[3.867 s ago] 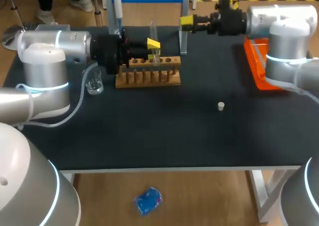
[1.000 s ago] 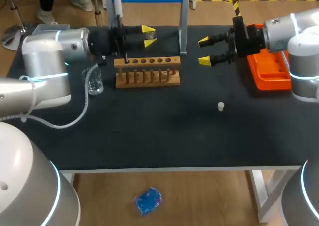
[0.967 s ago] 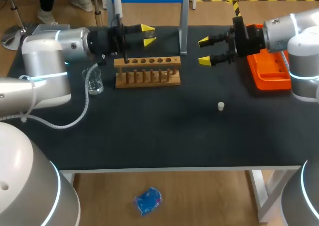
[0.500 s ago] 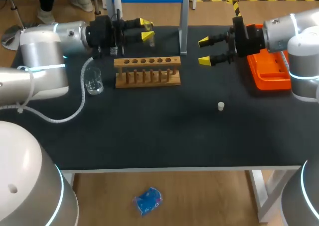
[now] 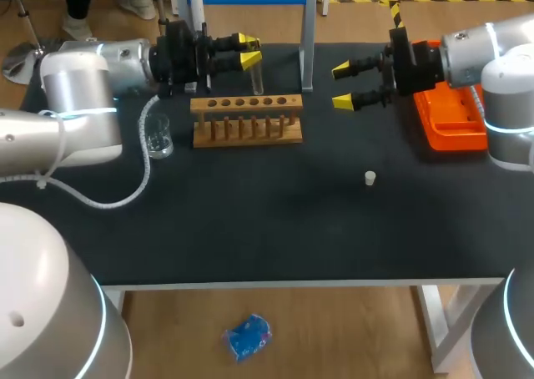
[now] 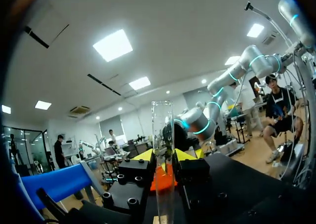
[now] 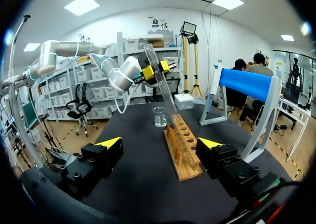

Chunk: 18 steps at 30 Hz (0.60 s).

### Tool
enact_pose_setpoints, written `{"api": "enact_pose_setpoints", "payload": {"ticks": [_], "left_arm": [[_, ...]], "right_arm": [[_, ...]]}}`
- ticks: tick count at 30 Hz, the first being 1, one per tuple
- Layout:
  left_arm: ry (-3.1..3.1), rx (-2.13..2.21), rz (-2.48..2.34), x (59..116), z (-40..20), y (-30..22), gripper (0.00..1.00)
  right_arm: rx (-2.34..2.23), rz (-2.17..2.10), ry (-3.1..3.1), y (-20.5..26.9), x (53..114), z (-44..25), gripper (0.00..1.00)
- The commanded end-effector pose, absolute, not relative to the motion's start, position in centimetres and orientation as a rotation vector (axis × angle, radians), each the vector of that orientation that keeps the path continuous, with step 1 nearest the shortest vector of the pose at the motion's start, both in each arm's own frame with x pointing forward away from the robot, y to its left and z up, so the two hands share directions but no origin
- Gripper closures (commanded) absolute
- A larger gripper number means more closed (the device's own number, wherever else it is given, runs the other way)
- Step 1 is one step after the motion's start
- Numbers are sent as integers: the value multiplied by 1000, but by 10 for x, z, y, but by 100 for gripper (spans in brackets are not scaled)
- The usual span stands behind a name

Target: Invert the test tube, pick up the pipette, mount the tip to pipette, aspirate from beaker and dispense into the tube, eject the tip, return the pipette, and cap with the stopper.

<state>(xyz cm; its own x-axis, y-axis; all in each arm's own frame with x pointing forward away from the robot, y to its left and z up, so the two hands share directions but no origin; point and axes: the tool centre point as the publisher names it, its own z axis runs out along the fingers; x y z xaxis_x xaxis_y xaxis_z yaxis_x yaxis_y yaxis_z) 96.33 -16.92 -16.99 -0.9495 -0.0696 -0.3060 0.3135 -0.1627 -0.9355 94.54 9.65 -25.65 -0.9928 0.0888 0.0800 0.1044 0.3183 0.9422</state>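
At the back of the black table (image 5: 275, 229), the left gripper (image 5: 248, 49) clenches the glass test tube (image 5: 257, 77) between its yellow tips, holding it just behind and above the wooden rack (image 5: 246, 118), whose holes look empty. From the right wrist view the tube hangs tilted, its lower end toward the rack; which end is the mouth cannot be told for sure. The right gripper (image 5: 341, 85) hangs off the rack's right end near the orange tray (image 5: 455, 137), fingers spread wide with nothing between them. The job appears to be at its first step, turning the tube over. The next move calls for bringing the tube upright, mouth up, lining it over a hole and lowering it in before release. The pipette (image 5: 197, 7) looks untouched on its stand behind the left arm, the beaker (image 5: 157, 137) sits left of the rack, and the stopper (image 5: 370, 177) lies alone on the open table.
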Motion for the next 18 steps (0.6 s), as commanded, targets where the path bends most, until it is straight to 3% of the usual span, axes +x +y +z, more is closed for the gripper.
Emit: {"api": "enact_pose_setpoints", "payload": {"ticks": [1,18], "left_arm": [[1849,285,-2208,965,-170,-169,100],[1902,229,-2217,967,-170,-167,100]], "right_arm": [[-187,-1817,-2540,96,945,-257,0],[-187,-1817,-2540,96,945,-257,0]]}}
